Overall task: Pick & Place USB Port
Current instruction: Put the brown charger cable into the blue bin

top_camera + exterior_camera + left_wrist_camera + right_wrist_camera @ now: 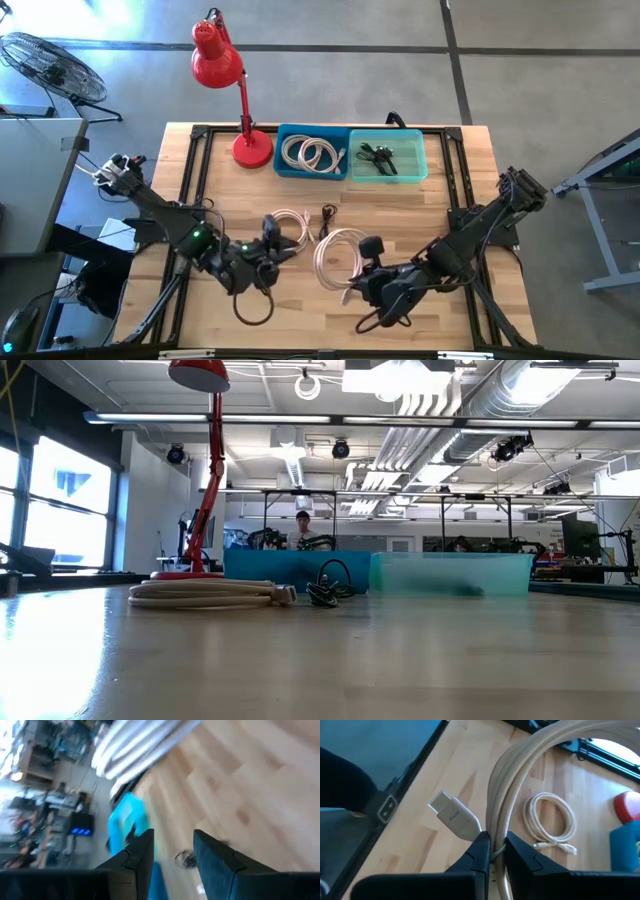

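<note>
My right gripper (494,845) is shut on a beige coiled cable (325,255) near the table's middle, beside the cable's silver USB plug (452,816). A second, white coiled cable (292,228) lies flat on the table to its left, and a small black cable (328,214) lies between the two. My left gripper (172,837) hovers open beside the white coil (205,592), with nothing between its fingers. At the far edge a blue bin (283,160) holds a coiled cable, and a teal bin (420,160) holds a black one. My right gripper pinches several strands of the beige coil (496,832) between its two fingers, right beside the plug end. The fingers slant down and lie across the strands. The coil is lifted off the table, its loop reaching away beyond the fingertips.
A red desk lamp (215,55) stands at the far left by the blue bin (290,570). Black frame rails (190,170) run along the table's sides. Bare wood lies along the near edge. A person sits in the room beyond the table.
</note>
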You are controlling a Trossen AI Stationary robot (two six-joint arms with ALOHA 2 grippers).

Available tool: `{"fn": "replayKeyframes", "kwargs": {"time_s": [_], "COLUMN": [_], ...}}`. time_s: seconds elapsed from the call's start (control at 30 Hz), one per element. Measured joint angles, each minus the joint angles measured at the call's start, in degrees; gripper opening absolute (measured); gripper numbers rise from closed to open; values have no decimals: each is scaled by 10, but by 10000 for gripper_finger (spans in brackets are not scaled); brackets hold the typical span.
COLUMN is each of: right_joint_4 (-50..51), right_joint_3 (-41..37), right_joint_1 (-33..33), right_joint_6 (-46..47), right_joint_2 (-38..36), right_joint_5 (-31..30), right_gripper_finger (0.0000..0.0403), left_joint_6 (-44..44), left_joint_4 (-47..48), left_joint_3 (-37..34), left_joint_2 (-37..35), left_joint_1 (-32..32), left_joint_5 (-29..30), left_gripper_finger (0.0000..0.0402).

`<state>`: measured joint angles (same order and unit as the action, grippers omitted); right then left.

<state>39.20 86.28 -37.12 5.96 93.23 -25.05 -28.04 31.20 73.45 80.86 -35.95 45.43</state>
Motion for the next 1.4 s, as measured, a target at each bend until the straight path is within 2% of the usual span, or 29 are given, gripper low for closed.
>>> {"fn": "replayKeyframes", "kwargs": {"time_s": [0.1, 0.27, 0.43, 0.57, 0.7, 0.9, 1.1, 1.4], "right_joint_4": [4, 18, 17, 9, 6, 0, -5, -10], "right_joint_3": [0, 0, 0, 0, 10, 39, 47, 47], "right_joint_1": [-4, -6, -5, -5, -5, -2, 10, 12], "right_joint_6": [0, 0, 9, 14, 15, 6, 5, 9], "right_joint_2": [0, 0, 0, 0, 0, 0, 0, 0], "right_joint_5": [16, 22, 34, 34, 43, 59, 84, 108], "right_gripper_finger": [29, 29, 29, 29, 29, 29, 29, 29], "left_joint_6": [-6, -44, -93, -127, -172, -289, -420, -533], "left_joint_4": [-22, -36, -89, -96, -92, -106, -178, -239], "left_joint_3": [0, 0, 0, 0, 0, 0, -1, -1], "left_joint_2": [0, 0, 0, 0, 0, 0, 9, 24], "left_joint_1": [9, 16, 15, 15, 14, 10, 10, 10], "left_joint_5": [-16, 1, 78, 89, 46, -29, -48, -86], "left_gripper_finger": [134, 145, 195, 237, 260, 264, 264, 264]}}
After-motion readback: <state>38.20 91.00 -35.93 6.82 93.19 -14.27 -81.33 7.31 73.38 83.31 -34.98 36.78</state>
